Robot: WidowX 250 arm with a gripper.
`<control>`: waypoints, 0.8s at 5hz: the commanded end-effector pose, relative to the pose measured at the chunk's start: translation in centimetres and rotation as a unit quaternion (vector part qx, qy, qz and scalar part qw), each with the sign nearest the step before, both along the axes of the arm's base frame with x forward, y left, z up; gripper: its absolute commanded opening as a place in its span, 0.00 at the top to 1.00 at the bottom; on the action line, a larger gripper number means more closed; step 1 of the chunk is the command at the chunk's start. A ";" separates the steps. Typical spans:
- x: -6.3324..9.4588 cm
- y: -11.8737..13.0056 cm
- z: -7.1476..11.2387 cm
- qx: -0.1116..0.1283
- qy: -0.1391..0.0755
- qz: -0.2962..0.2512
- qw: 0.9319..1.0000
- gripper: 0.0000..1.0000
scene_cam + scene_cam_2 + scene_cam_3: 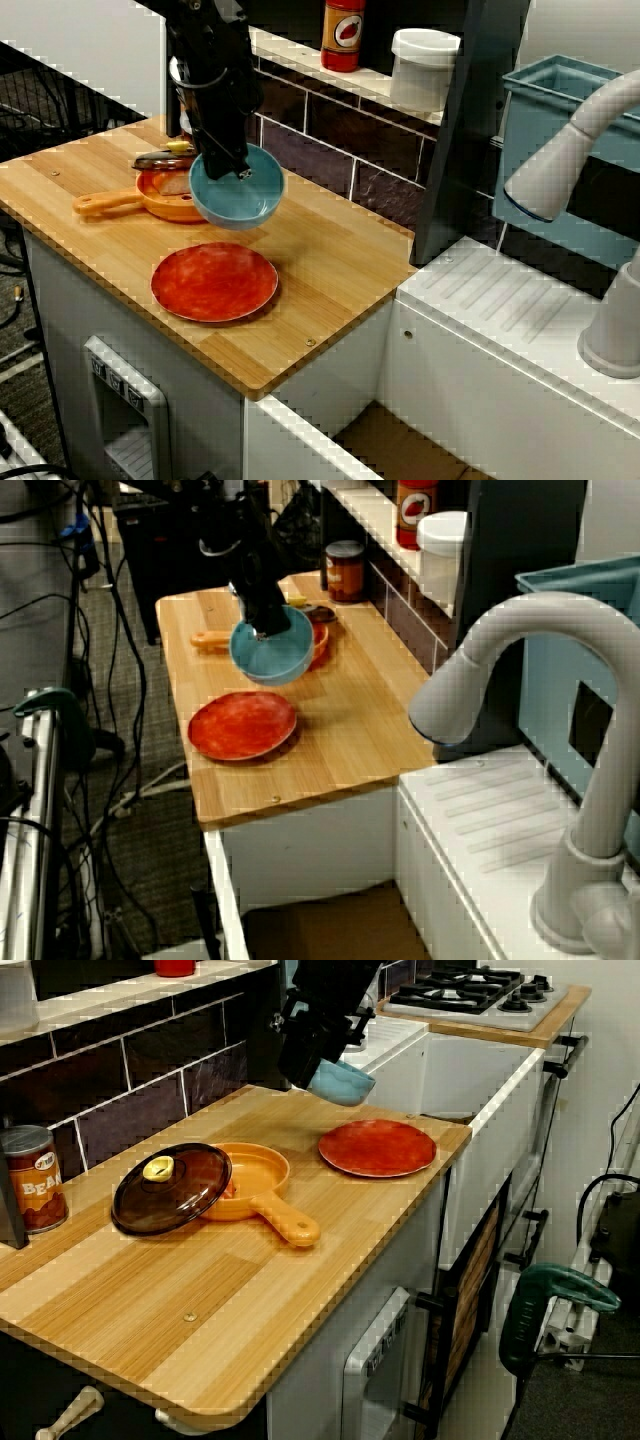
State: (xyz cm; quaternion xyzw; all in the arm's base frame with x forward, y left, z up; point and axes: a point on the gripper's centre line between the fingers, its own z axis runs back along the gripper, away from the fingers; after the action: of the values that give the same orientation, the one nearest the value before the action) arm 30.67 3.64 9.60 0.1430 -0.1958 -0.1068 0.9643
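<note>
Bowl point(236, 200), blue: rim clamped in gripper point(238, 170), held off counter point(335, 255), between pan point(160, 203) and plate point(214, 282).

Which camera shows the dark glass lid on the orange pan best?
The view with the stove behind: the lid shows whole, yellow knob up, resting askew on the orange pan. In the view facing the tiled wall and the view past the tap, the gripper and blue bowl hide part of it.
</note>
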 end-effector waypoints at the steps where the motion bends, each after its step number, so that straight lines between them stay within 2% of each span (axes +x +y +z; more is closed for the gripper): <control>1: 0.2 -0.3 1.6 -0.009 -0.030 0.001 1.000 1.00; 3: 0.1 -0.6 2.5 -0.025 -0.025 0.001 0.999 1.00; 4: 0.1 -0.7 2.3 -0.028 -0.029 0.006 0.999 1.00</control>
State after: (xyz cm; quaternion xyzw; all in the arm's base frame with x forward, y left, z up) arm 30.20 2.65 10.32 0.1160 -0.1956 -0.0954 0.9691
